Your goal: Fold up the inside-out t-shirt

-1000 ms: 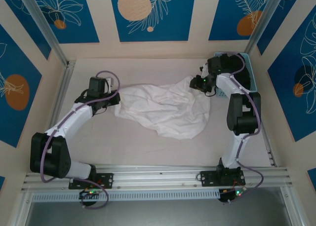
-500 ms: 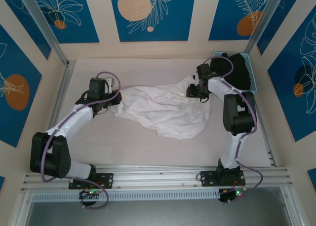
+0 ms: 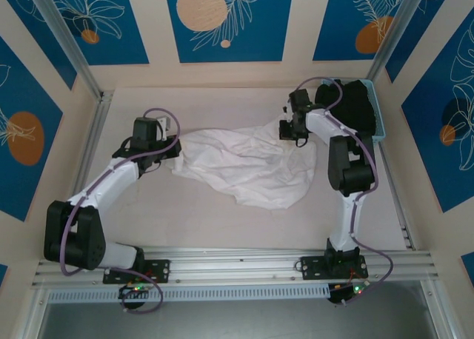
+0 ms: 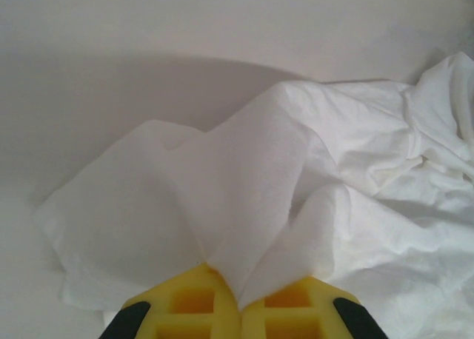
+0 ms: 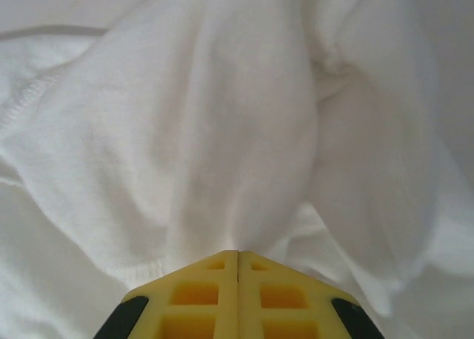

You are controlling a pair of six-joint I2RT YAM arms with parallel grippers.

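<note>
The inside-out t-shirt (image 3: 248, 165) lies white and wrinkled across the middle of the table. My left gripper (image 3: 176, 148) is at its left edge. In the left wrist view the yellow pads (image 4: 200, 302) are shut on a pinched fold of the t-shirt (image 4: 244, 183), which fans out from the left gripper (image 4: 239, 300). My right gripper (image 3: 287, 129) sits at the shirt's far right corner. In the right wrist view the right gripper (image 5: 238, 254) is shut, with the t-shirt (image 5: 222, 132) bunching up straight from its tips.
A light-blue basket (image 3: 379, 111) holding a black garment (image 3: 354, 102) stands at the back right, just behind the right arm. Patterned walls close in three sides. An aluminium rail (image 3: 237, 261) runs along the near edge.
The right gripper came down onto the shirt's far right corner and closed there. The left arm and its grip have not moved.
</note>
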